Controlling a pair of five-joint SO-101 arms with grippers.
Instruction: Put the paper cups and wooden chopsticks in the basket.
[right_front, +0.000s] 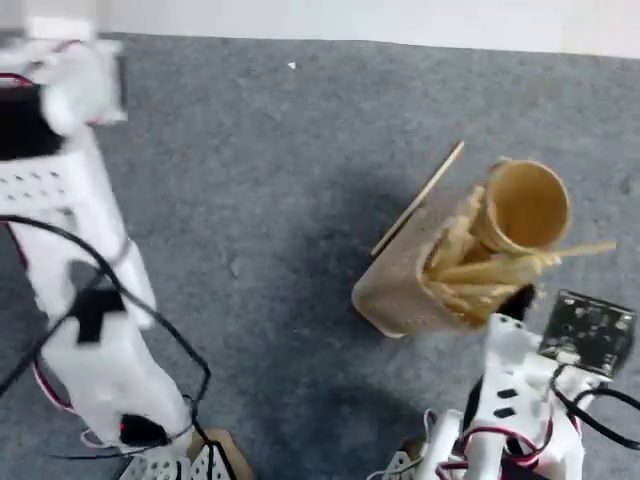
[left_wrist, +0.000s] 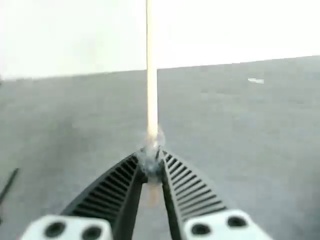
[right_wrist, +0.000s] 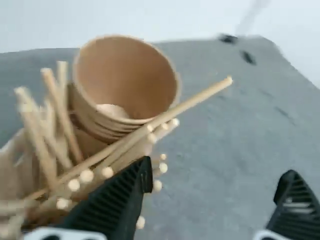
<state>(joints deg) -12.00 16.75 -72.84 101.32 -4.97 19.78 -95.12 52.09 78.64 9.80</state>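
Observation:
A tan basket (right_front: 400, 278) stands tilted at the right of the grey table. Stacked brown paper cups (right_front: 525, 205) (right_wrist: 125, 82) stick out of it, with several wooden chopsticks (right_front: 485, 272) (right_wrist: 150, 127) bundled beside them. One more chopstick (right_front: 420, 198) lies along the basket's far edge. My right gripper (right_wrist: 210, 200) is open just in front of the bundle, and its black finger (right_front: 518, 298) sits at the basket's near side. My left gripper (left_wrist: 151, 165) is shut on a single wooden chopstick (left_wrist: 151, 75) that points straight out past the fingertips; that arm (right_front: 60, 85) is raised at the far left.
Grey matting (right_front: 270, 180) covers the table between the two arms, and a small white scrap (right_front: 290, 66) lies near the back edge. A pale wall runs behind. Cables (right_front: 150, 320) hang from the left arm near the front.

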